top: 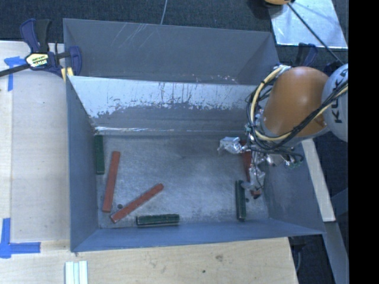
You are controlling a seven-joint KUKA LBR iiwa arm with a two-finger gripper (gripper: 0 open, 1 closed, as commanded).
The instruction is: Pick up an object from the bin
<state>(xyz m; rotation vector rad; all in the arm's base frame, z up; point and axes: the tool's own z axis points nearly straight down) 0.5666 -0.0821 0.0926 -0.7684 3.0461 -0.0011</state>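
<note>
The end effector [256, 182] hangs low over the right side of the grey metal bin [177, 58], close to the right wall and just above the floor. Directly beneath it lies a short red-brown stick [249, 167], running roughly from the far side towards the near side. The metal parts of the end effector cover most of its length, so only reddish bits show at either end. Whether the end effector is spread, pressed together or pinching that stick cannot be told from this view. Just beside it, on its left and towards the near wall, lies a dark green stick [240, 201], nearly parallel to the red-brown one; whether the two touch cannot be told.

Above the end effector sits the orange cover [296, 102] on the wrist, with yellow and black cables [259, 99] looping round its left edge. On the white arm casing [339, 108] at the right, black letters read "KU" before the casing runs out of view.

Well apart, on the left of the floor, lie four more sticks. A left green stick [99, 154] lies along the left wall, and a long red-brown stick [111, 181] lies just beside it, slightly tilted. A diagonal red-brown stick [137, 203] and a near green stick [157, 219] lie by the near wall.
</note>
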